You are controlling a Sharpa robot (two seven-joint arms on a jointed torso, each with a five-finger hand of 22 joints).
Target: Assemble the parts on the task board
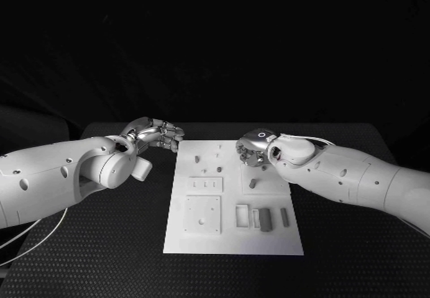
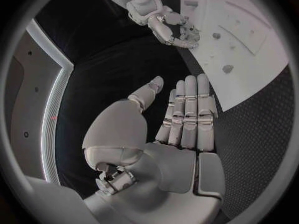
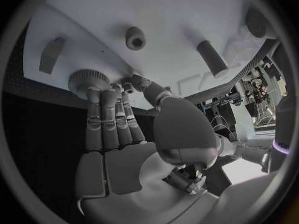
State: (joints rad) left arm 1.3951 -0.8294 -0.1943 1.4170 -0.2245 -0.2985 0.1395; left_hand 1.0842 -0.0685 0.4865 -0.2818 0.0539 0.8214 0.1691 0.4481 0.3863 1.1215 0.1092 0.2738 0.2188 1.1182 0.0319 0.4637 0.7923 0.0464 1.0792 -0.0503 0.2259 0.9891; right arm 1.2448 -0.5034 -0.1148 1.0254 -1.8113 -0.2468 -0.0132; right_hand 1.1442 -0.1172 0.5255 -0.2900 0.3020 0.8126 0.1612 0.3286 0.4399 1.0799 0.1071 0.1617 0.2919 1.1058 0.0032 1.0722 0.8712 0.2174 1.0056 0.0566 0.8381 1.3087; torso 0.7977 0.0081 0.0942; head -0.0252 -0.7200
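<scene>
Two hands are at the far end of the task board (image 1: 233, 242) in the head view. The left hand (image 1: 160, 133) hovers just beside the far left corner of the board, over the black table (image 1: 107, 248). The right hand (image 1: 253, 149) is above the far right part of the board. Several grey parts lie there, and a dark bar (image 1: 265, 219) lies near the board's near right corner.

In the left wrist view the left hand (image 2: 181, 122) has its fingers straight and side by side, the thumb apart, and it holds nothing.

In the right wrist view the right hand (image 3: 134, 134) reaches its fingertips to a round toothed part (image 3: 87, 78) near the board's edge. I cannot tell if it grips the part or only touches it. A peg (image 3: 212, 58) and a small round part (image 3: 136, 38) lie further in.

I judge the step is picking up the toothed part; next the fingers must close on it firmly.
</scene>
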